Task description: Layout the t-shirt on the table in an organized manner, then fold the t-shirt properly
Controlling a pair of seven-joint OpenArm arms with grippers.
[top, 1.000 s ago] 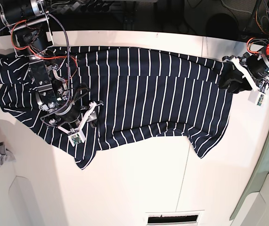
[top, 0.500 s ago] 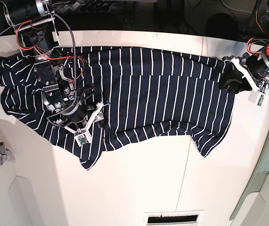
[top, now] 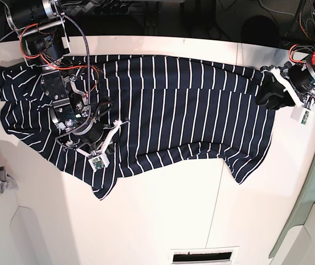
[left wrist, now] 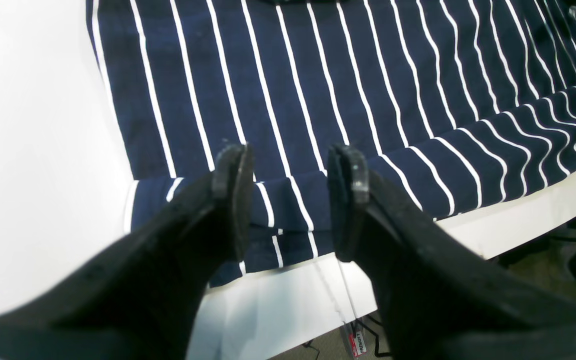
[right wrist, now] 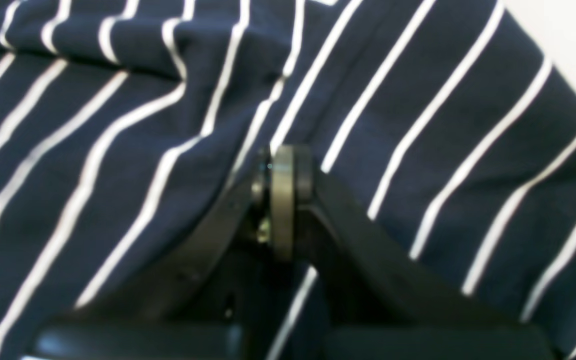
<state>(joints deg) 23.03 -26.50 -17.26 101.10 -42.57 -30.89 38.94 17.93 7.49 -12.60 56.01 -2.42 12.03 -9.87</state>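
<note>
Your left gripper: jaws apart, empty, poised over the hem at the shirt's edge | your right gripper: jaws pressed together, pinching a fold of the t-shirt | t-shirt: spread widthwise across the far half of the table, lower edge rumpled, one sleeve beneath your right arm.

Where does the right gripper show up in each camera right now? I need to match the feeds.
Base: the right gripper sits left of centre, over the t-shirt.
Right wrist: lower centre, jaws closed on a striped fold of the t-shirt.
Left wrist: just a small part in view, at the top right corner; also the left gripper, jaws apart.
Shared landmark: the shirt's white stripes, on the white table.
</note>
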